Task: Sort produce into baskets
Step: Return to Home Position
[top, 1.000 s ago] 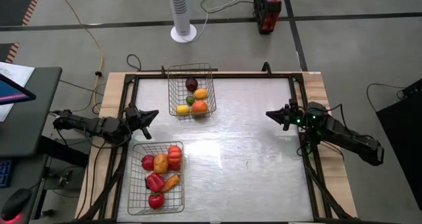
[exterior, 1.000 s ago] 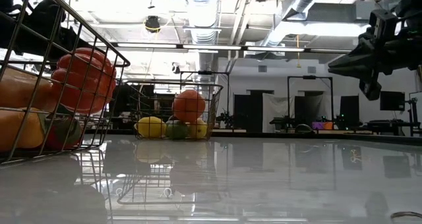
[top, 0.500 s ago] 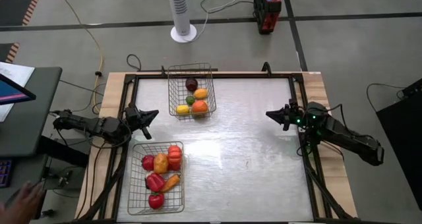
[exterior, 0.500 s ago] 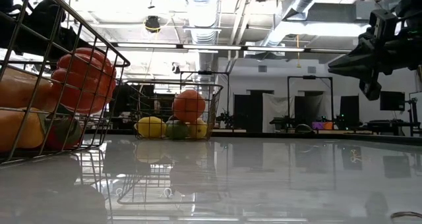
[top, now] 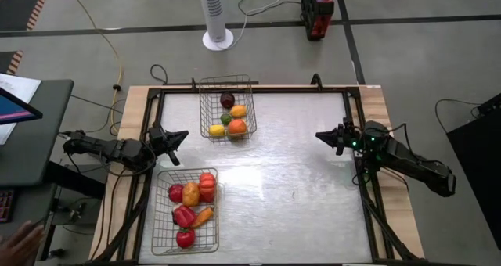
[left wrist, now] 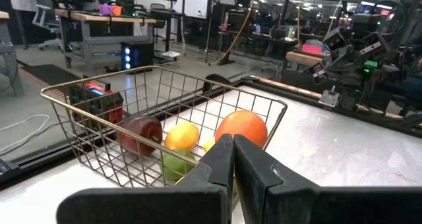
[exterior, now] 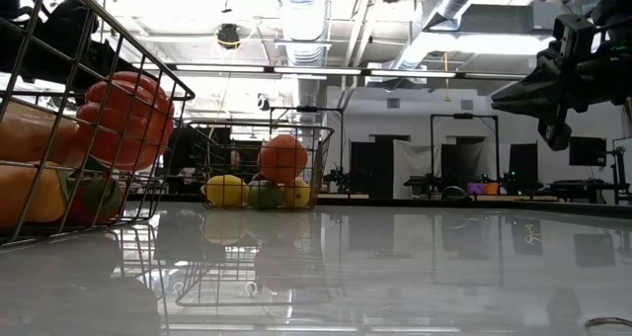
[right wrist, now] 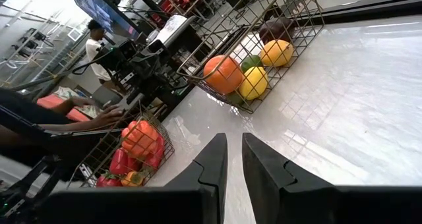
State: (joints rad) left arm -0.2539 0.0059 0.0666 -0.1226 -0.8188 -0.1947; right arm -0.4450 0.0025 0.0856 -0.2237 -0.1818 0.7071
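While the high view sets the near wire basket [top: 185,211], holding a red pepper [top: 184,216] and a carrot [top: 203,216], at the left front edge of the table [top: 297,180], only the wrist views settle the fingers: the left gripper [left wrist: 233,141] has them pressed together, the right gripper [right wrist: 234,145] a narrow gap apart, both empty, at opposite side edges. Bare surface lies between them. Farthest, the far basket [top: 228,109] with an orange [top: 237,127] and a maroon fruit [top: 227,100] sits against the rear edge.
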